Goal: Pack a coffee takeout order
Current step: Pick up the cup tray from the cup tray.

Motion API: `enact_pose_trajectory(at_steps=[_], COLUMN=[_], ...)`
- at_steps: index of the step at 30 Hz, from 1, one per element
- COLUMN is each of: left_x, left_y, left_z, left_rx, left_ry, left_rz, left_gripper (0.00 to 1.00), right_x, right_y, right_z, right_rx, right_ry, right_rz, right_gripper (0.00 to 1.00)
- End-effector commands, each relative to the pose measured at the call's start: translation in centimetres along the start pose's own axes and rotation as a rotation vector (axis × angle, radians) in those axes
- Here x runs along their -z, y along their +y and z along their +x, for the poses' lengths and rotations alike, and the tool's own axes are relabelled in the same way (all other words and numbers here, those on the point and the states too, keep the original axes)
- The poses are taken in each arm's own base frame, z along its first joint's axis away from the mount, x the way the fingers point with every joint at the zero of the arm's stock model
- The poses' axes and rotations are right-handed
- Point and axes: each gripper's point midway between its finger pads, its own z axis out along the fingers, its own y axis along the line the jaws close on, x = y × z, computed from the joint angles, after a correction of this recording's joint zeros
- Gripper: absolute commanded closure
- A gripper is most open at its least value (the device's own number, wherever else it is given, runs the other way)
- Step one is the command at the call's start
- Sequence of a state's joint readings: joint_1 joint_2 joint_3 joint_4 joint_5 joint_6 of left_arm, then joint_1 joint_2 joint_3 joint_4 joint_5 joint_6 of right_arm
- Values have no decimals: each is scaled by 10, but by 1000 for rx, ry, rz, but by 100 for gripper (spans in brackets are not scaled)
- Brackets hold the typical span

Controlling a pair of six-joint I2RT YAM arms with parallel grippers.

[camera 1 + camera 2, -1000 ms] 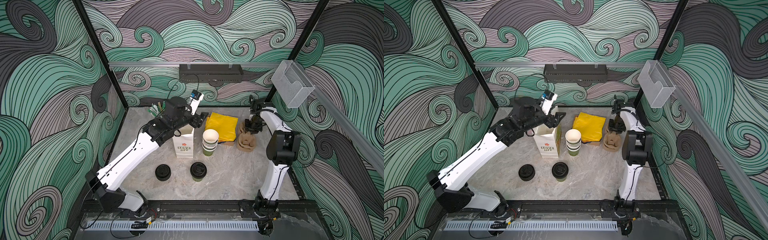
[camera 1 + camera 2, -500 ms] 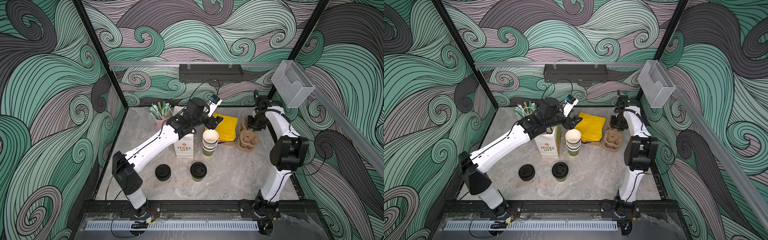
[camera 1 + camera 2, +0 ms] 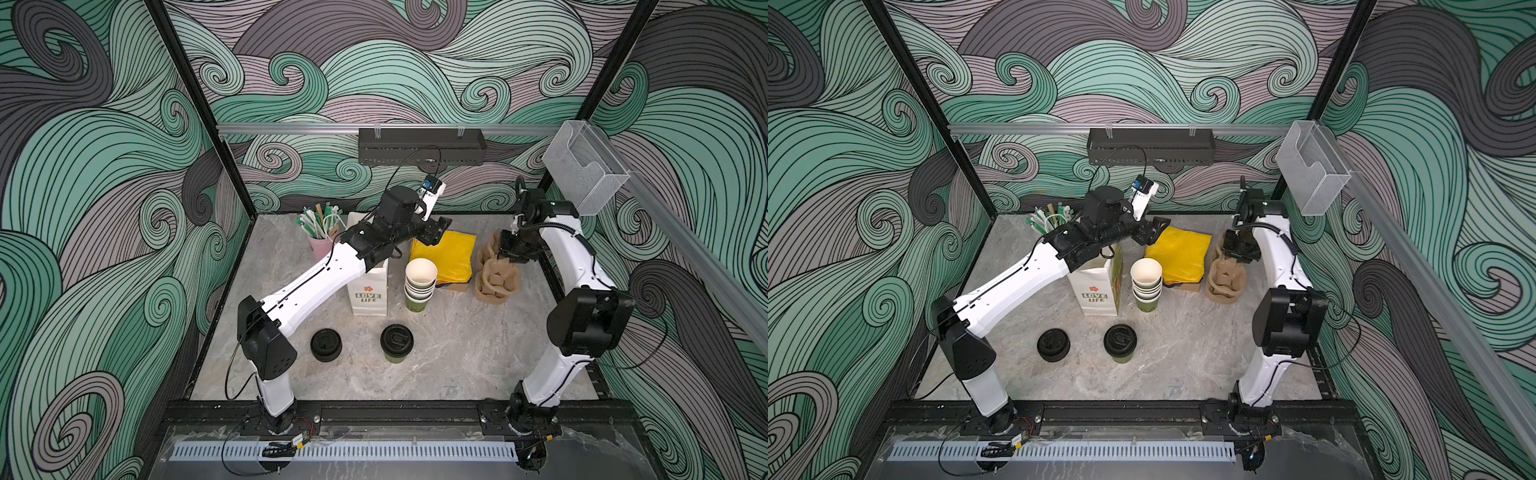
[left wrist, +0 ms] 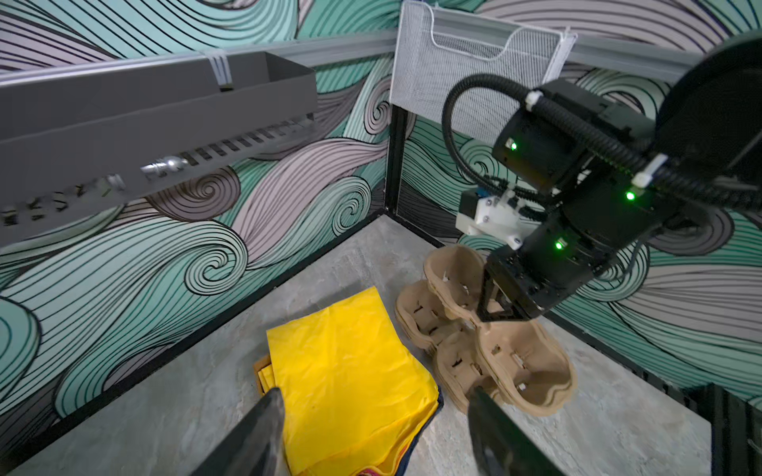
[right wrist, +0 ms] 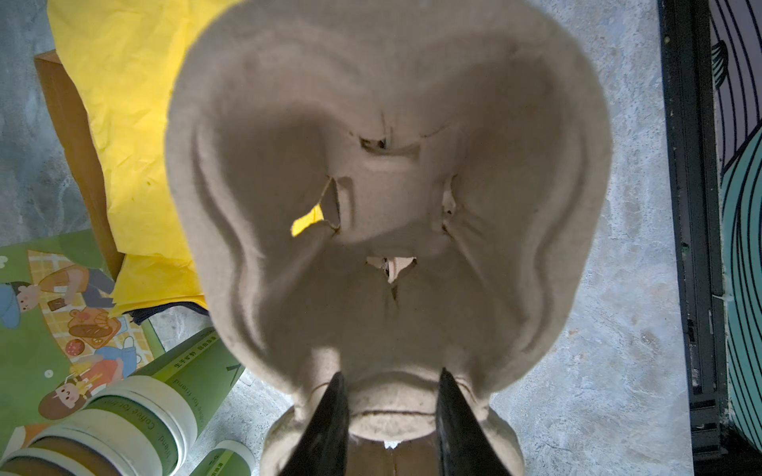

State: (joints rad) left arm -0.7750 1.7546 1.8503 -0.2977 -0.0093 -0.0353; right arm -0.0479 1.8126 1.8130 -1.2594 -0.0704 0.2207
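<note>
- At the back right of the grey marble table (image 3: pixel 457 365): right gripper (image 5: pixel 391 383), jaws drawn narrow and clamped on the middle bridge of a tan pulp carrier (image 5: pixel 391 123).
- In the left wrist view, same carrier (image 4: pixel 523 362) tilted and skewed over a pile of spare carriers (image 4: pixel 420 317). Impossible to tell whether fully clear of that pile.
- Just beside the pile, toward the middle of the table: thin bright-yellow sheet (image 3: pixel 446 257), flat and lightly creased, on top of a low pile with brown and dark-blue edges.
- Over the back corner of that sheet: left gripper (image 4: pixel 375 437), jaws spread wide, nothing between them, touching nothing.
- Near the front of the table, well apart from both grippers, in both top views: green lidded cup (image 3: pixel 397 343) (image 3: pixel 1120 343), upright, black lid on.
- Just beside it: squat stack of black lids (image 3: pixel 326 344).
- Between lidded cup and yellow sheet: stack of lidless cups (image 3: pixel 419 282), near a white paper bag (image 3: pixel 370 291) printed "LOVE LIFE", partly under the left arm.
- At the back left: pink cup of stirrers (image 3: pixel 320 245).
</note>
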Motion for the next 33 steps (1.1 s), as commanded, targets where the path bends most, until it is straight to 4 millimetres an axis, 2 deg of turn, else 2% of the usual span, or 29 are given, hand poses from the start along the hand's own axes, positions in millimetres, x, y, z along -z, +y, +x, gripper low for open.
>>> enact_pose_trajectory(at_steps=[1,5,9,14,17,21,25,29,32,33], left_x=[59,105,154,213,234,241,259,246,231,233], left_y=[40,84,124,168,182,175,175,172,173,170], left_z=[-55,-56,-45,-15,9,45,68,71,76,72], left_rx=[65,62,68,191,268,359,445,594,627,618], left_ry=[-120,-53,49,153,223,368,471,419,393,369], left_rz=[-166,-391,-588,-736,-750,-587,-558,-451,-396,-381], left_gripper=[28,28,28,27,25,20,17,15,14,14], right_x=[16,31,47,62,72,86,103,117,128,131], right_y=[8,23,40,57,67,86,103,125,139,141], right_z=[17,27,34,44,47,56,66,77,85,86], right_rx=[20,56,84,113,126,166,202,216,230,230], right_ry=[24,21,6,-2,-11,-22,-48,-55,-70,-74], right_rz=[-15,-23,-44,-62,-82,-131,-169,-237,-277,-285], right_gripper=[69,69,69,69,69,69,69,69,69,69])
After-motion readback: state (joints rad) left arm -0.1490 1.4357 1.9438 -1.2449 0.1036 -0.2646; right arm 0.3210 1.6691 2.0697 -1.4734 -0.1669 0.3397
